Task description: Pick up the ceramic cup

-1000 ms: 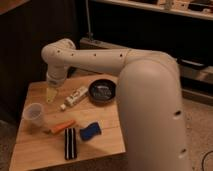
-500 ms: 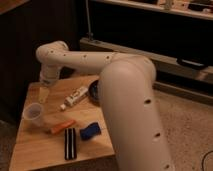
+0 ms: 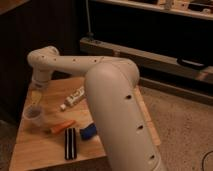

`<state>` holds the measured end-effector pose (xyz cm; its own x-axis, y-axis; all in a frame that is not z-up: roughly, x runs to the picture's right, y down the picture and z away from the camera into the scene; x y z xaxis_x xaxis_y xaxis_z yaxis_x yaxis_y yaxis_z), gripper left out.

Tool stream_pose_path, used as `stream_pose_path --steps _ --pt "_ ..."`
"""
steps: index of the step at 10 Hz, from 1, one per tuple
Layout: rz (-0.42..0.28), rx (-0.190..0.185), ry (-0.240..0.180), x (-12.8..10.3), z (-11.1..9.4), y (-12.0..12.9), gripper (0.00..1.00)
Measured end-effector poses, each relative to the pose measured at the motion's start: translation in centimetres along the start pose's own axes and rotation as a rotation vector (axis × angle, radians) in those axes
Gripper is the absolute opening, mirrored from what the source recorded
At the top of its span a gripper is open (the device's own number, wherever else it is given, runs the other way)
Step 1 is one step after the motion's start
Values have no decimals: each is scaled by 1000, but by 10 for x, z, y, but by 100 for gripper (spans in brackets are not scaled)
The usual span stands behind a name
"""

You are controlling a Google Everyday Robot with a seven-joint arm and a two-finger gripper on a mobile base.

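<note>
- Fingers (image 3: 36, 93) of the gripper (image 3: 36, 97): yellowish tips pointing down; whether parted or closed cannot be told.
- Position of the gripper: hanging above the rim of the ceramic cup (image 3: 34, 116); contact cannot be told.
- Position of the ceramic cup: upright beside the left edge of the wooden tabletop (image 3: 30, 152).
- Other items: white tube (image 3: 74, 97) toward the far edge; orange object (image 3: 62, 127), blue object (image 3: 88, 131) and black bar (image 3: 70, 143) toward the near edge.

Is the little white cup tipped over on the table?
No, the ceramic cup stands upright on the wooden table, rim up, with the pincer above it.
</note>
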<state>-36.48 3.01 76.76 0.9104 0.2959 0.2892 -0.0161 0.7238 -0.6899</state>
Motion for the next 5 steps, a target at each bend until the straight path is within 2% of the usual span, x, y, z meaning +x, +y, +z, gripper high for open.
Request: stream_pose_path --steps 5 --pt "-27 0 29 1 36 3 80"
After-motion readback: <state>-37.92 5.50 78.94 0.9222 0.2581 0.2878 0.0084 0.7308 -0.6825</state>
